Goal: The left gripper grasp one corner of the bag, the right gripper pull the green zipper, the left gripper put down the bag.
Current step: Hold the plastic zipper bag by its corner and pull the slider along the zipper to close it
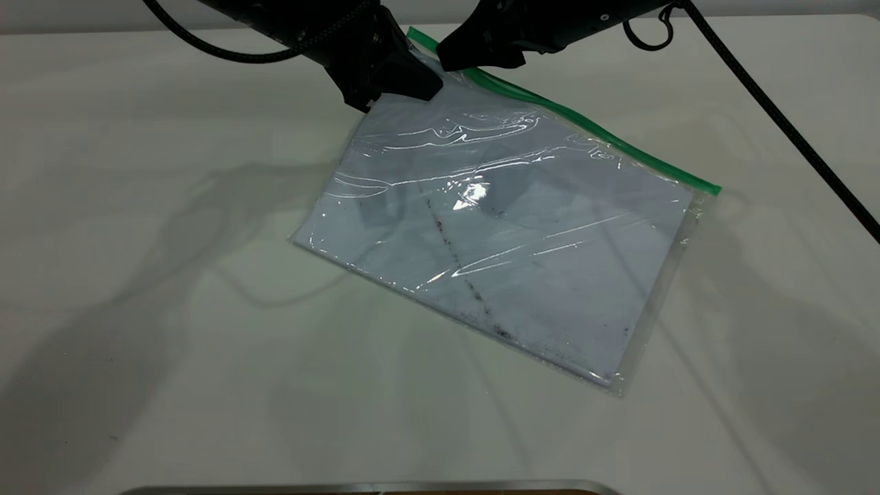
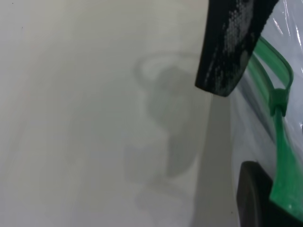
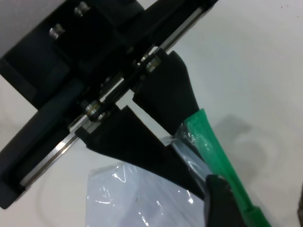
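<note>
While one left tool [image 1: 402, 86] clamps the bag [image 1: 509, 234], the right tool [image 1: 474, 58] is closing around its zipper [image 1: 584, 124]

exterior view: camera high, facing the arms, tilted steeply down on the table [image 1: 137, 344]; whole bag [image 1: 509, 240] in frame, arms cropped at the far edge. left wrist view: very close beside the bag's green zipper [image 2: 283, 156], looking along the tabletop. right wrist view: close above the bag's corner [image 3: 191, 125], facing the left gripper [image 3: 177, 132]. all three share that zipper corner of the bag.
</note>
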`<action>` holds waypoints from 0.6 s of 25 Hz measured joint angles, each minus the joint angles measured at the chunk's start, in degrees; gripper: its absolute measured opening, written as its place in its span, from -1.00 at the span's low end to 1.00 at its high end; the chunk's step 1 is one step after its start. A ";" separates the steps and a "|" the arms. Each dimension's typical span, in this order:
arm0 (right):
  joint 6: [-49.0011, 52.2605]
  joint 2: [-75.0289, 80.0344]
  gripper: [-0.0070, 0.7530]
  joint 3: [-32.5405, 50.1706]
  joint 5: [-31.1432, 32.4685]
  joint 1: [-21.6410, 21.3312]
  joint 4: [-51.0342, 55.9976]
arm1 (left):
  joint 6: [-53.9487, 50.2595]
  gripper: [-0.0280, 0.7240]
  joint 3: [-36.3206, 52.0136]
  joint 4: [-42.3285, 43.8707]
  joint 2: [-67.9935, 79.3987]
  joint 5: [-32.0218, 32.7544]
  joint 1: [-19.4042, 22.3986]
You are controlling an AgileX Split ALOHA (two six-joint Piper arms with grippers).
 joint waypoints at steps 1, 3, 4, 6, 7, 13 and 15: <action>-0.07 0.00 0.03 0.00 0.00 0.00 0.00 | 0.00 -0.77 0.00 0.00 0.00 -0.05 0.00; -0.19 0.00 -0.16 0.00 0.00 0.00 -0.06 | 0.00 -0.77 0.00 0.00 0.00 -0.05 0.00; -0.25 0.00 -0.27 0.00 0.00 0.00 -0.12 | 0.00 -0.77 0.00 0.00 0.00 -0.05 0.00; -0.46 0.00 -0.44 0.00 0.06 0.00 -0.12 | 0.00 -0.77 0.00 0.00 0.00 -0.05 0.00; -0.53 0.00 -0.52 0.00 0.06 0.00 -0.12 | 0.00 -0.77 0.00 0.00 0.00 -0.05 0.00; -0.71 0.00 -0.78 0.00 0.24 0.00 -0.99 | 0.00 -0.77 0.00 -0.12 0.00 -0.11 0.00; -0.83 0.00 -0.82 0.00 0.34 0.00 -1.76 | 0.00 -0.77 0.00 -0.24 0.00 -0.11 0.00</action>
